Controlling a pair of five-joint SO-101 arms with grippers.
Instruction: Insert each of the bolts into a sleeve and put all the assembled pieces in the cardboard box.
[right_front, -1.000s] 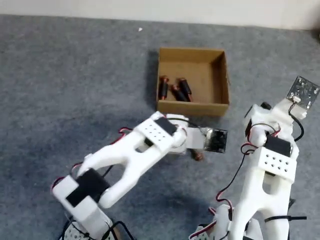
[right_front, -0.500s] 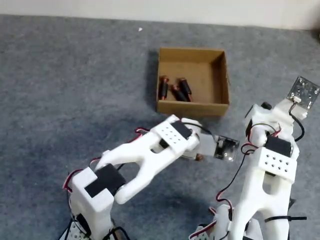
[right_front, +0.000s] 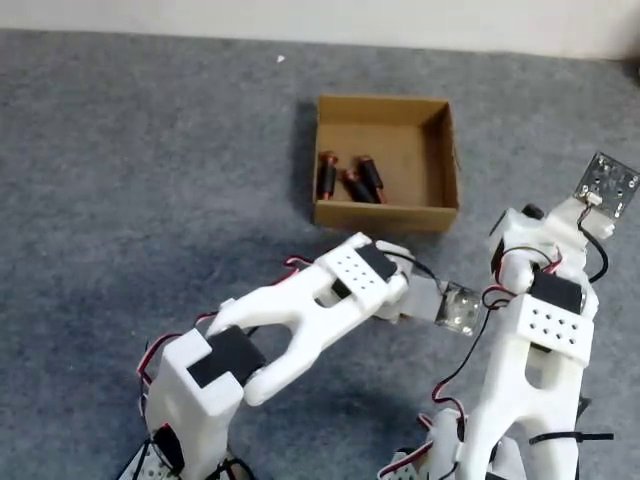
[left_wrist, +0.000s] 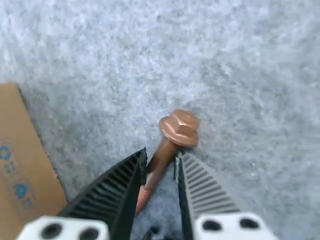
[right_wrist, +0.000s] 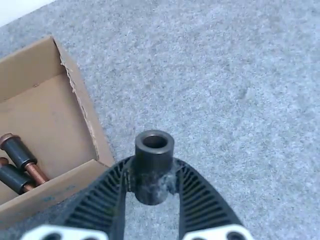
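We see the left pincer (left_wrist: 161, 153) closed to a narrow gap around a copper-coloured bolt (left_wrist: 179, 127). Its ribbed fingers (left_wrist: 125, 182) sit on either side of the shaft, the hexagonal head sticks out just past the tips, and the threaded end runs back between the jaws. We cannot tell whether the bolt is lifted off the grey table (left_wrist: 240, 75) or resting on it. A side of the cardboard box (left_wrist: 20, 165) stands close beside this pincer. The right pincer (right_wrist: 152, 166) is clamped on a dark sleeve (right_wrist: 154, 150), which it holds by the lower part of the barrel so that the open bore points away from the jaws, past the tips. From this pincer the box lies ahead and off to one side, with its near wall not far from the fingers. Inside the box, three assembled pieces (right_front: 348, 180) lie together against one wall, well apart from both pincers.
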